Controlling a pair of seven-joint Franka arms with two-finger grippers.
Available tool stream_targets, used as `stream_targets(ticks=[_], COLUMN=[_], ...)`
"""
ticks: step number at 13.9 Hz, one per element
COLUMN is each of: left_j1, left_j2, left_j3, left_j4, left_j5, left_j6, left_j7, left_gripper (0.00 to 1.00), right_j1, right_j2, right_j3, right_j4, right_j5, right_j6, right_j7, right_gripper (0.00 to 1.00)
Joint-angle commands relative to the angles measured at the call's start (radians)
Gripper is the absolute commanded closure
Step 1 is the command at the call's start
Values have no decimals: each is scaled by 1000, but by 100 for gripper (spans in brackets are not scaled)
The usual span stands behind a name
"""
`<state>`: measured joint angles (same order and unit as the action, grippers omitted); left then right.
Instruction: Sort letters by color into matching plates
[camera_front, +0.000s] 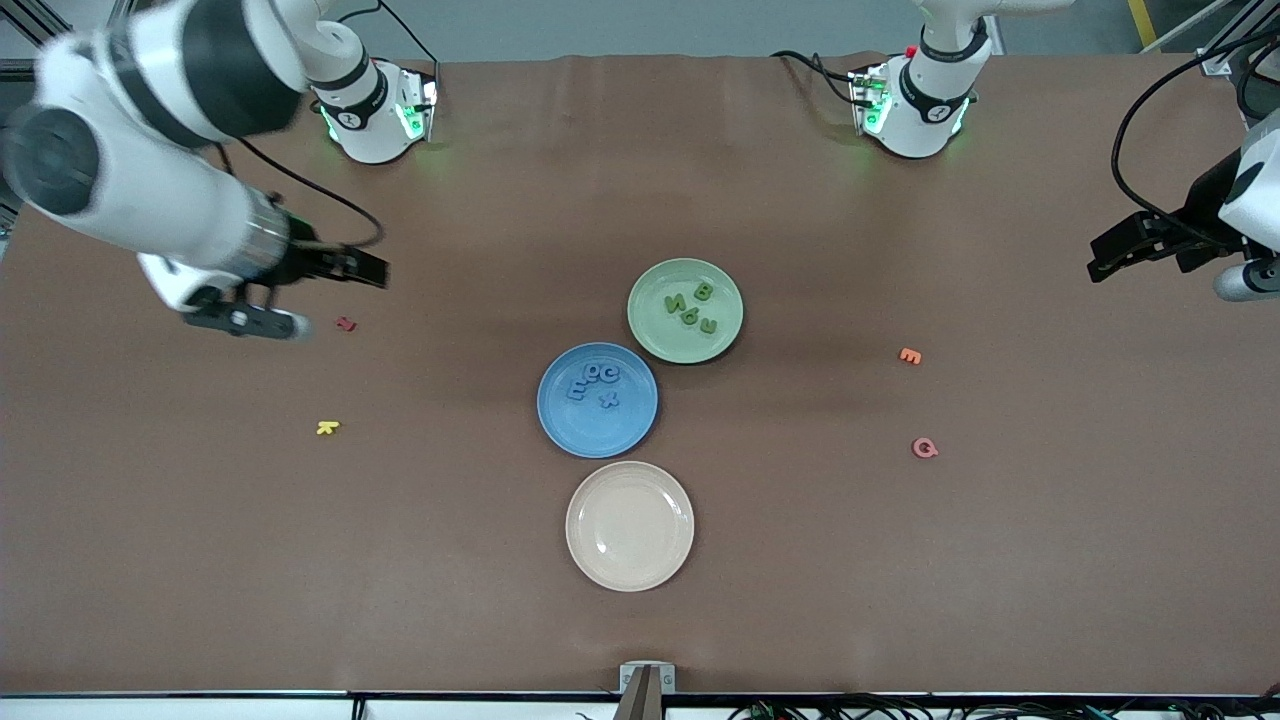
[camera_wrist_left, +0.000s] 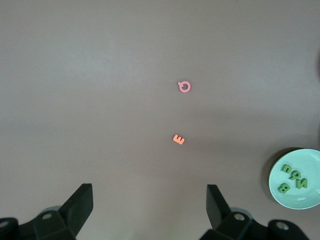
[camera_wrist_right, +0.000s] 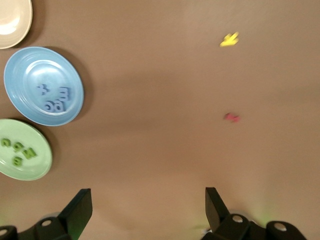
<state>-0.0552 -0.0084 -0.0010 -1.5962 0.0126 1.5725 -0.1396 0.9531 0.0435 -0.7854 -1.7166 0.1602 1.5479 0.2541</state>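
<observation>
Several blue letters (camera_front: 597, 382) lie in the blue plate (camera_front: 560, 430) and several dark green letters (camera_front: 692, 305) in the pale green plate (camera_front: 660, 285), which touches it. Loose on the table are a red letter (camera_front: 346, 324) and a yellow one (camera_front: 327, 427) toward the right arm's end, and an orange one (camera_front: 910, 356) and a pink one (camera_front: 925, 448) toward the left arm's end. My right gripper (camera_wrist_right: 148, 210) hangs open and empty over the table beside the red letter (camera_wrist_right: 231, 117). At its own end of the table my left gripper (camera_wrist_left: 150, 210) is open and empty above bare table.
A cream-beige plate (camera_front: 629, 525) with nothing in it sits nearer the front camera than the blue plate. The right arm's large white links (camera_front: 150, 150) hang over that end of the table. Cables trail from both bases along the table's edge by the robots.
</observation>
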Motion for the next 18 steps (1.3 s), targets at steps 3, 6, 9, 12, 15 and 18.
stream_targets(ticks=[3, 6, 9, 12, 15, 18], left_j1=[-5, -3, -3, 0, -6, 0], left_j2=[-44, -64, -90, -99, -87, -84], left_j3=[-13, -50, -62, -63, -63, -62], left_j4=[-44, -76, -122, -122, -117, -108], left_j5=[-11, -11, -11, -11, -10, -10], left_j6=[6, 15, 53, 50, 53, 55], left_j7=[-1, -6, -6, -9, -11, 8], left_gripper=[0, 0, 0, 0, 0, 0], right_j1=[-120, -122, -125, -123, -125, -119], right_j2=[-74, -38, -1, -1, -1, 1], right_j3=[-25, -23, -25, -25, -25, -23], right_j4=[35, 159, 207, 207, 207, 207], right_j5=[-100, -117, -116, -111, -114, -114], right_j6=[21, 29, 84, 90, 84, 92], right_j7=[-251, -251, -239, -237, -237, -237], right_gripper=[0, 0, 0, 0, 0, 0])
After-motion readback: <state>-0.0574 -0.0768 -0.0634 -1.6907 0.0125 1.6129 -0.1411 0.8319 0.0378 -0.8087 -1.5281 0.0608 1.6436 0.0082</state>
